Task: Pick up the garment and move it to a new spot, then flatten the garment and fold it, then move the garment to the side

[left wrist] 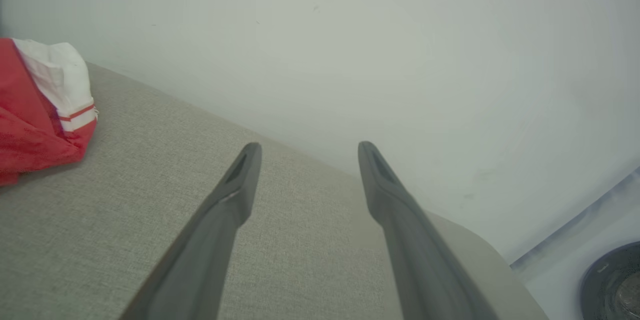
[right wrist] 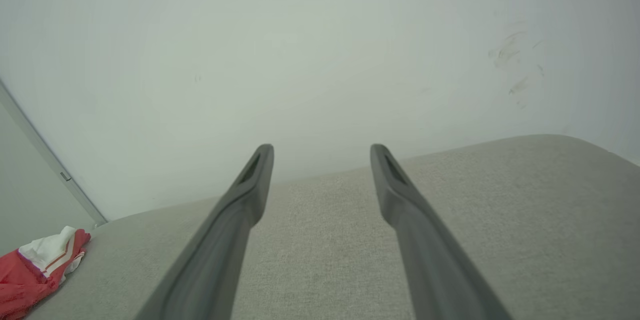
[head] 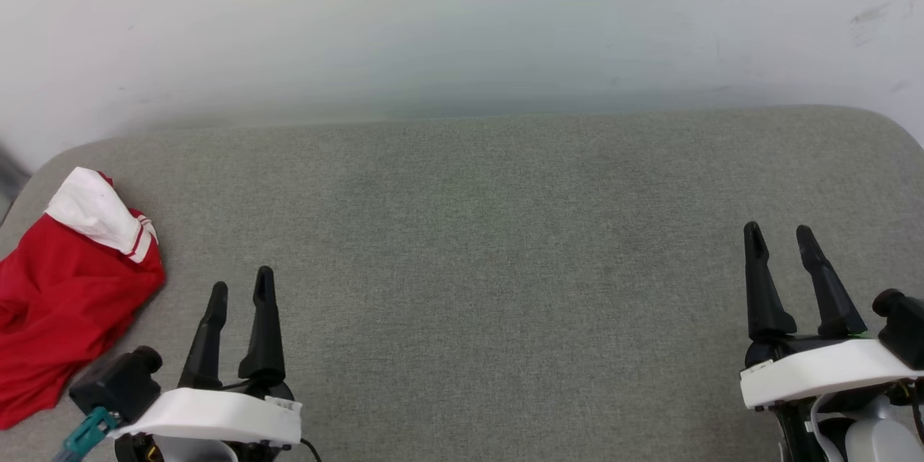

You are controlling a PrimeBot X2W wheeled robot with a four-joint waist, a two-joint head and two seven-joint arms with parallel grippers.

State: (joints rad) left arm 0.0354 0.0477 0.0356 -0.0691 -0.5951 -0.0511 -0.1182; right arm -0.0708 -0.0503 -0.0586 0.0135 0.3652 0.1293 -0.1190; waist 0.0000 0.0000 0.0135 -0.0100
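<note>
Both pairs of jaws stand wide and empty over the grey table (head: 469, 231). The crumpled garment (head: 65, 296), red body with a white sleeve on top, lies just left of the left jaws and well apart from the right jaws, at the table's left edge. Step in hand looks like the first pick-up, not yet begun. Next move likely needs the left jaws to swing left, drop onto the heap, pinch a fold, then carry it to the bare stretch between both pairs.
</note>
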